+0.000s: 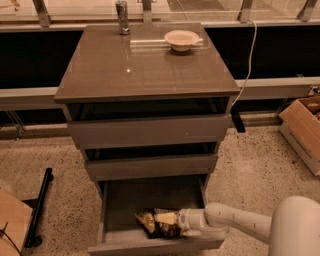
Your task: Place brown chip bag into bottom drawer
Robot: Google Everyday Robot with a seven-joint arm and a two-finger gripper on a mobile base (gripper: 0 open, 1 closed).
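The bottom drawer (115,205) of the grey-brown cabinet stands pulled out, its shallow tray showing. The brown chip bag (156,223), dark brown with a tan-yellow end, lies low in the tray near the front wall. My gripper (175,224) reaches in from the right on a white arm and sits at the bag's right end, against the bag. A finger shows over the bag.
Two similar drawers (150,131) sit partly open above. A small bowl (181,39) and a metal can (122,10) stand at the back of the cabinet top. A cardboard box (303,131) is on the floor at right, another box (12,220) and a black bar (39,208) at left.
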